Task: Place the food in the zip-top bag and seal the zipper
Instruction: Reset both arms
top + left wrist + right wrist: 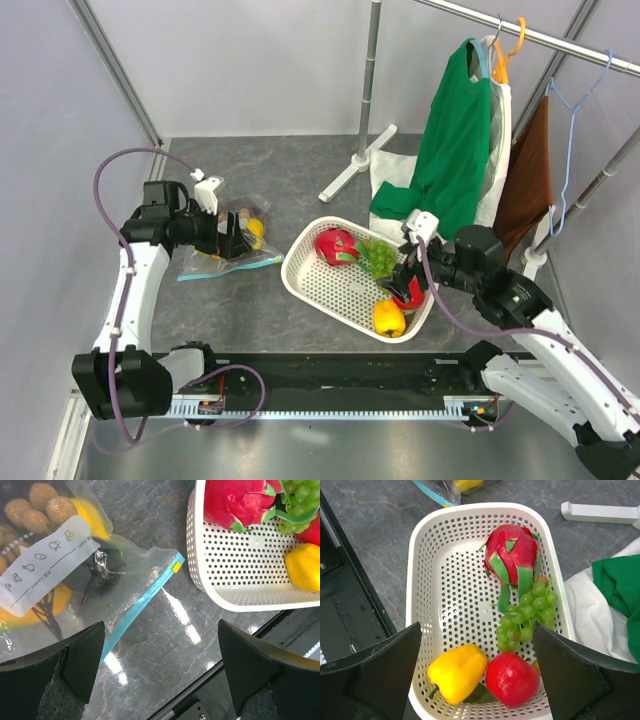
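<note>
**Loose bag, unheld mouth, four pieces left in the basket**

Nearest, at the lower right of the top view, the right jaws hang wide apart and empty over the white perforated plastic basket point(325, 290). Below them lie a round red fruit point(512, 679) and a yellow pepper-shaped piece point(457, 672). The smooth red ball could squirt out of a pinch. A low approach could catch the basket wall and drag or tip the lot. Further in, the bunch of green grapes point(527, 612) is lumpy and may snag on the pink dragon fruit with green scales point(512, 552), which looks bulky for the bag's mouth.

Left of centre, the clear floppy zip-top bag point(125, 580) lies on the grey marbled tabletop point(150, 525), apart from the basket. Brown berries point(37, 505), yellow pieces point(92, 520) and dark purple grapes point(100, 572) are inside. The left jaws stand wide apart above it, gripping nothing. With the bag unheld, a push could slide it or let the food roll out. The thin teal-blue zipper strip point(140, 605) lies flat on the tabletop and would be easy to miss.

I cannot tell whether the mouth is open or shut; a yellow tab point(176, 567) sits at one end of the strip. A white printed label point(47, 560) covers part of the contents, and the bag's left side is cut off in the left wrist view. In the top view the left jaws cover much of the bag. Something small and orange-brown under the green grapes is too hidden to name.
</note>
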Controlling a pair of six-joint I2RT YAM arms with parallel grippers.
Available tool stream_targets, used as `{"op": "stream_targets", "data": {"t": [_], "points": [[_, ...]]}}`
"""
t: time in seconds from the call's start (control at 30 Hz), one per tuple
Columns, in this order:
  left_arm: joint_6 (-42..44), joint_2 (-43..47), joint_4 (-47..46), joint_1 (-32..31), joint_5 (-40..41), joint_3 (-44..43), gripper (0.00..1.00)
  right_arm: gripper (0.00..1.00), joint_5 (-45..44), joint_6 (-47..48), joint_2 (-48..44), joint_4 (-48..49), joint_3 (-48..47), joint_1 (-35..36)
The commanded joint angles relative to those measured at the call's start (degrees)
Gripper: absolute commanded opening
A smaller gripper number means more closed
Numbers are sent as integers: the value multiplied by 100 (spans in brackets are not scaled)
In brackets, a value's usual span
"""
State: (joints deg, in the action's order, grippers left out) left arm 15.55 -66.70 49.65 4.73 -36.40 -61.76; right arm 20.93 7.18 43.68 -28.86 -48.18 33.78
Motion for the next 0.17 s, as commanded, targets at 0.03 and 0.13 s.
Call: {"op": "stream_targets", "data": {"t": [0.03,0.13], "points": [[-316,430,-385,-95,546,-29,100,98,-466,-217,-465,258,195,-12],[-377,447,-447,-95,775,-152,100,98,-528,-156,-545,276,143,-12]]}}
